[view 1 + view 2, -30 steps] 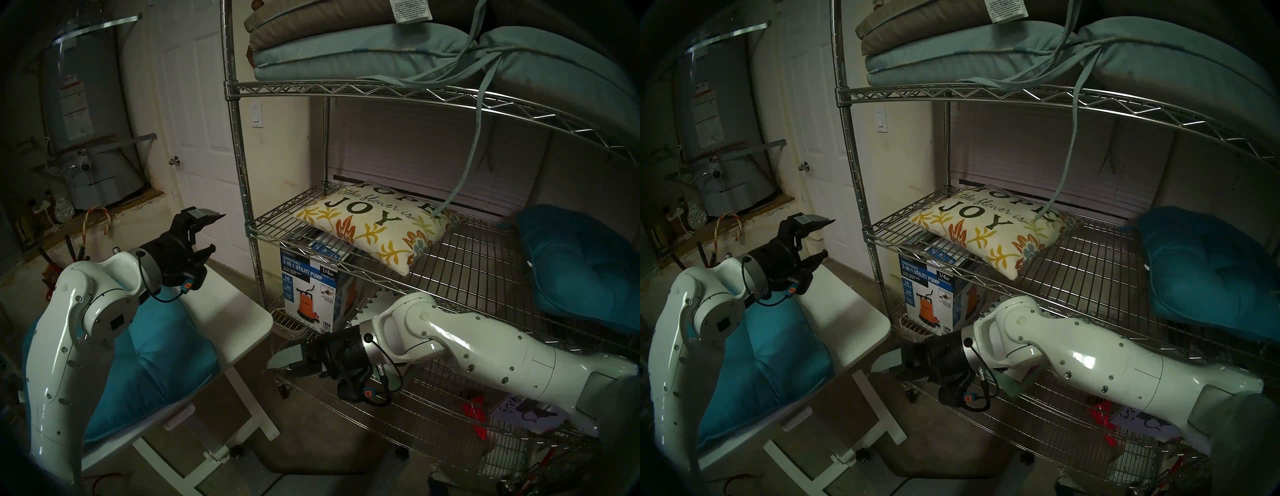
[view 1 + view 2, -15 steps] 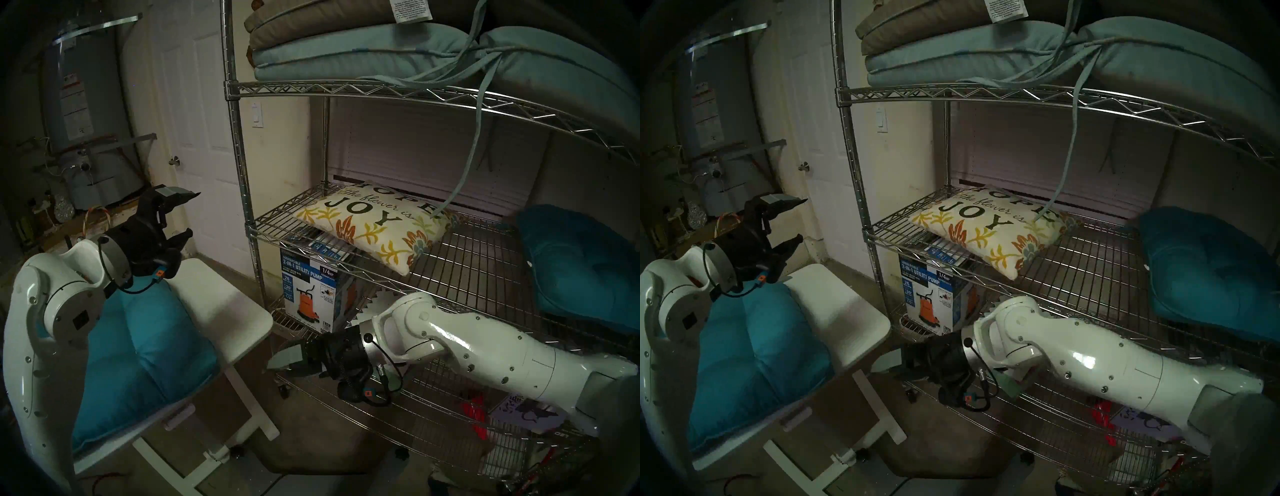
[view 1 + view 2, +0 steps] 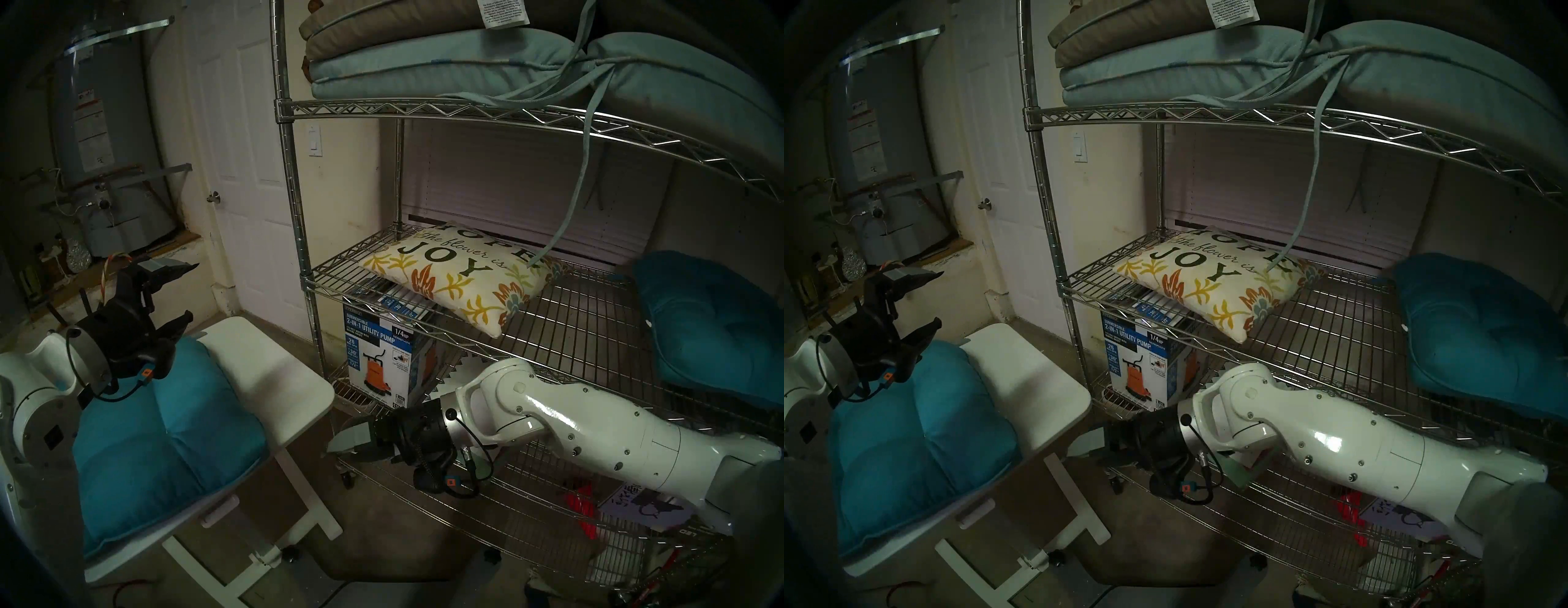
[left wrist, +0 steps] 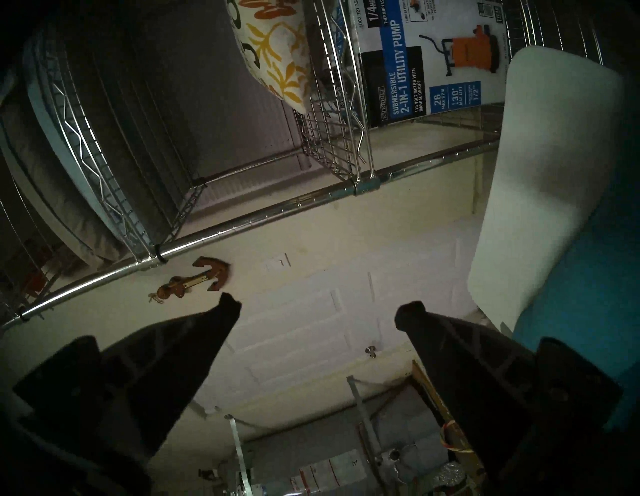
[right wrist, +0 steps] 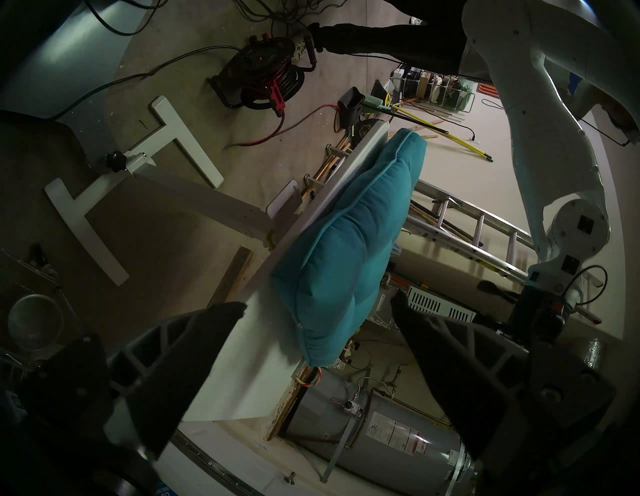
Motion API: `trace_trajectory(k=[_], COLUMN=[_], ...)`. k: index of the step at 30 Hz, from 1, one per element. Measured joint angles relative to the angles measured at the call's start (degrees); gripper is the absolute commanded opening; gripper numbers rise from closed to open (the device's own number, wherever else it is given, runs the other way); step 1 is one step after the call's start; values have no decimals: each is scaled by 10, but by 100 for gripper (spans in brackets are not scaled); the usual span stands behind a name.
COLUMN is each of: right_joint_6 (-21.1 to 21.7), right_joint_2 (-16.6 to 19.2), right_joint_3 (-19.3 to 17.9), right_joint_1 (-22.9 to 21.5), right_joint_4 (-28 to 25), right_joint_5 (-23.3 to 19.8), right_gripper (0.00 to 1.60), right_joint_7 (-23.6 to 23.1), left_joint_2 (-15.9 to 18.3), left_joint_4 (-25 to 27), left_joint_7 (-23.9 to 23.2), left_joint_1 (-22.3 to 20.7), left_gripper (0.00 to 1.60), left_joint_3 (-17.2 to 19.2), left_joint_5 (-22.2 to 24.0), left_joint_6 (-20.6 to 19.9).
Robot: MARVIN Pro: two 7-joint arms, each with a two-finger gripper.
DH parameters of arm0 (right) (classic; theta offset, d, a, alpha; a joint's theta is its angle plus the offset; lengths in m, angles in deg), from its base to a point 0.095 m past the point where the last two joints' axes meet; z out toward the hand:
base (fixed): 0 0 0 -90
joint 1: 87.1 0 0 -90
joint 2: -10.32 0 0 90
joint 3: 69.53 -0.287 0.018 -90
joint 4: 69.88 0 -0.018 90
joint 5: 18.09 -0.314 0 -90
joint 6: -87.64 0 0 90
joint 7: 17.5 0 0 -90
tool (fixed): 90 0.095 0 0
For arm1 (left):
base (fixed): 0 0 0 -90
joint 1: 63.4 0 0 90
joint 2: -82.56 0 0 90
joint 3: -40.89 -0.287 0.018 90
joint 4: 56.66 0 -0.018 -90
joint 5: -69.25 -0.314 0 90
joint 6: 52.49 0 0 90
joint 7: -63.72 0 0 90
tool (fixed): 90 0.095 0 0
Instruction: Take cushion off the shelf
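The cream cushion with "JOY" lettering and an orange and yellow leaf print lies flat at the left end of the middle tier of the chrome wire shelf. It also shows in the head right view and in the left wrist view. My left gripper is open and empty, far left of the shelf, above the back of the white table. My right gripper is open and empty, low in front of the shelf's lower tier, pointing left; its wrist view shows both fingers apart.
A teal tufted cushion lies on the white table at the left. Another teal cushion sits at the right of the middle tier. A pump box stands below the cream cushion. Pale blue pads fill the top tier; one tie hangs onto the cushion.
My left arm has drawn back to the left, away from the shelf, with its gripper open throughout. The right arm and the cream cushion have not moved.
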Motion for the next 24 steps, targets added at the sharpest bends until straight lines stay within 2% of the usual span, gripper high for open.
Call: trace_trajectory(k=[5, 14, 20, 24], right_joint_6=[-16, -48, -60, -52], right_joint_2=[24, 44, 44, 44], right_joint_3=[-18, -39, -53, -78], right_joint_1=[-15, -43, -56, -56], right_joint_4=[-24, -24, 17, 51], right_joint_5=[-4, -28, -52, -93], right_gripper=[160, 160, 160, 160], right_joint_7=[-11, -58, -73, -48], left_joint_2=[-17, -35, -42, -45], left_joint_4=[4, 6, 6, 6], left_joint_7=[9, 21, 25, 26], left_joint_1=[18, 32, 36, 36], left_gripper=[160, 160, 160, 160], left_joint_3=[17, 30, 34, 35], left_joint_5=[10, 19, 21, 21], left_joint_6=[17, 38, 47, 51])
